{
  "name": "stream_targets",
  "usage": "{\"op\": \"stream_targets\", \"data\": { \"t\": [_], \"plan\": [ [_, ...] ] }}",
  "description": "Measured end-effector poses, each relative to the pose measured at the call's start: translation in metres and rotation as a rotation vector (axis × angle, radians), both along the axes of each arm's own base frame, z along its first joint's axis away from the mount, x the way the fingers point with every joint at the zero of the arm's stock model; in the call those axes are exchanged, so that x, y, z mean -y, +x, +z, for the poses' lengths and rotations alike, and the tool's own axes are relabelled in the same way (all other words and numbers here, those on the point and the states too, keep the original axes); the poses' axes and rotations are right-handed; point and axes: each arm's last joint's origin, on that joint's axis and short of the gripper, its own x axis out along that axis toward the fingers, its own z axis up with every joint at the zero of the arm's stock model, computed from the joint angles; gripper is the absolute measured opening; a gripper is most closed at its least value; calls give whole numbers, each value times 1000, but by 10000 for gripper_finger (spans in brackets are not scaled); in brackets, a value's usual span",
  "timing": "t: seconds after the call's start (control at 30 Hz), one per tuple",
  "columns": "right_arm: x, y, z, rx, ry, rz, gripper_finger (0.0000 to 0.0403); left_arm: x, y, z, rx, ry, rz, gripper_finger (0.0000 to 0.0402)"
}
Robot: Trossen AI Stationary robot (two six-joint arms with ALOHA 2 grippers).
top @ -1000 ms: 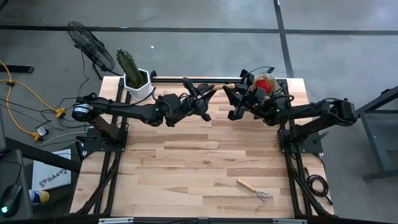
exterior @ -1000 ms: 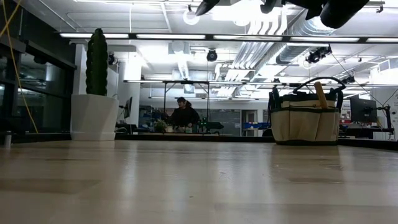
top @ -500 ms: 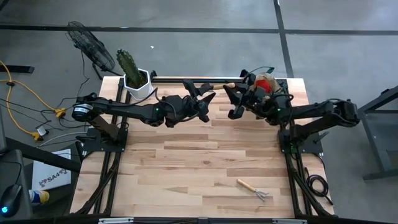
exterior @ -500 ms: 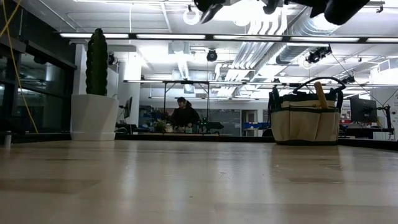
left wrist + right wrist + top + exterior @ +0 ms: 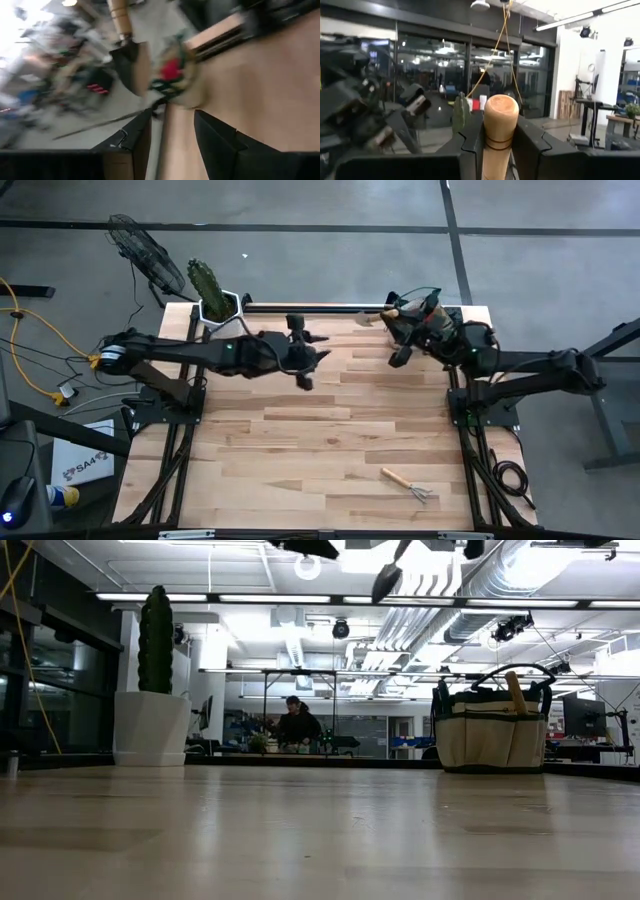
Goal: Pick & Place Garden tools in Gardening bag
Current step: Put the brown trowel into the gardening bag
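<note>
My right gripper (image 5: 497, 131) is shut on a trowel with a wooden handle (image 5: 501, 112), high over the far right of the table (image 5: 400, 345). The trowel's dark blade (image 5: 385, 582) hangs at the top of the low view and also shows in the left wrist view (image 5: 131, 65). The tan gardening bag (image 5: 492, 735) stands on the far right corner (image 5: 428, 313), a wooden handle (image 5: 515, 692) sticking up out of it. My left gripper (image 5: 172, 117) is open with nothing between its fingers, over the far middle (image 5: 310, 355). A rake (image 5: 408, 483) lies near the front right. My right gripper pinches the trowel's wooden handle (image 5: 496, 146) between its two fingers, a little below the rounded free end. That end sticks out past the fingertips. The trowel is lifted clear of the table, blade end lowest; the blade is out of the wrist view.
A white pot with a cactus (image 5: 220, 308) stands at the far left corner, a fan (image 5: 145, 250) on the floor beyond it. A person (image 5: 295, 725) sits in the room behind. Bare wood (image 5: 320, 440) lies between the arms and the near edge.
The two grippers, close together over the far middle a second ago, have drawn apart: my left toward the table's left, my right toward the bag with the trowel, tipping upward. The trowel's blade now hangs lower and farther right in the low view.
</note>
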Motion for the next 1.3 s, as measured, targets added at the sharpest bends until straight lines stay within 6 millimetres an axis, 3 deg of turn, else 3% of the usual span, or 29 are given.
{"op": "stream_targets", "data": {
  "t": [0.33,0.63,0.87,1.07,1.3],
  "plan": [
    [-5,-33,-8,-226,26,12,61,-11,-41,-3,-187,-410,-301,143],
    [-7,-39,-33,-554,-46,35,61,-21,-67,-48,-189,-618,-465,143],
    [-8,-47,-53,-798,-70,47,61,-15,-86,-89,-147,-704,-572,143],
    [-7,-56,-65,-968,-76,5,61,-13,-93,-109,-136,-768,-606,143],
    [-3,-63,-66,-1015,-112,-48,61,-12,-95,-121,-132,-783,-600,143]
  ]
}}
